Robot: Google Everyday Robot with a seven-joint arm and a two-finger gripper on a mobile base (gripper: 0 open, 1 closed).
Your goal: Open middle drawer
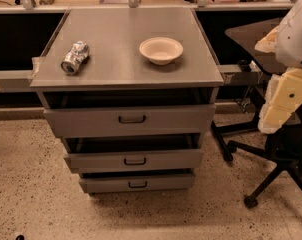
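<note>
The middle drawer (133, 160) is the medium-sized grey front of a grey metal cabinet, with a small dark loop handle (135, 161) at its centre. A dark gap shows above its front. The tallest, widest front (131, 120) sits above it and the narrowest front (137, 183) below. Only white and cream segments of my gripper (289, 91) show at the right edge, level with the cabinet top and well right of the drawers. My gripper is partly out of view.
On the cabinet top (116, 69) lie a crushed silver can (75, 57) at the left and a white bowl (161, 50) at the right. A black office chair base (271, 154) stands right of the cabinet. A speckled floor (36, 194) lies in front.
</note>
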